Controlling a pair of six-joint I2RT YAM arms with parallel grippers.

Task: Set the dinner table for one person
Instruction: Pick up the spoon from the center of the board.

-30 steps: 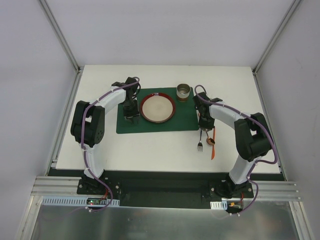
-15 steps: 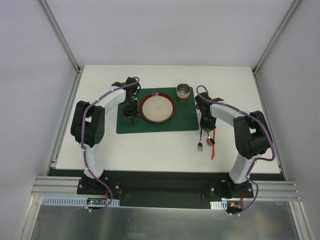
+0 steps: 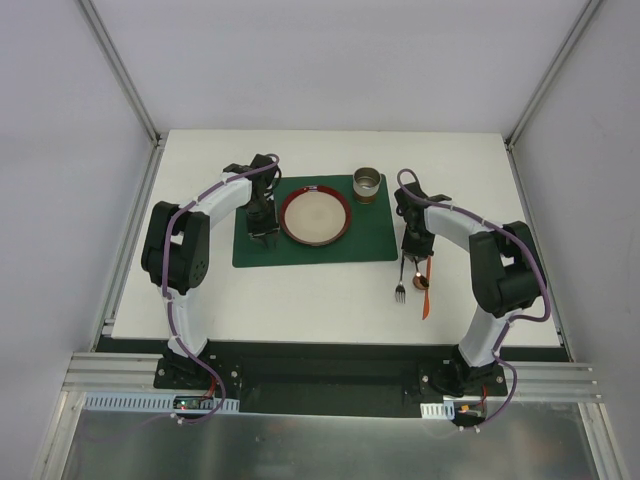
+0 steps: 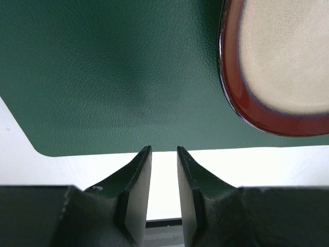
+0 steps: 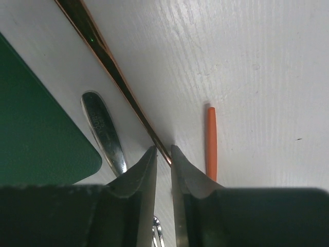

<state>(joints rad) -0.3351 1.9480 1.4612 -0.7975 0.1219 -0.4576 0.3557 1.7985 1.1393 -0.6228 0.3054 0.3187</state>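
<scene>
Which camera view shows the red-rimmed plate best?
The top external view: the whole plate shows there, on the green placemat. The left wrist view shows only part of its rim; the right wrist view shows none of it.

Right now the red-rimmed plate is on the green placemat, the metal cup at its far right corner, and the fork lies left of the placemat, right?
Not quite: the top external view shows the fork on the white table right of the green placemat, not left. The red-rimmed plate and the metal cup are as you said.
</scene>
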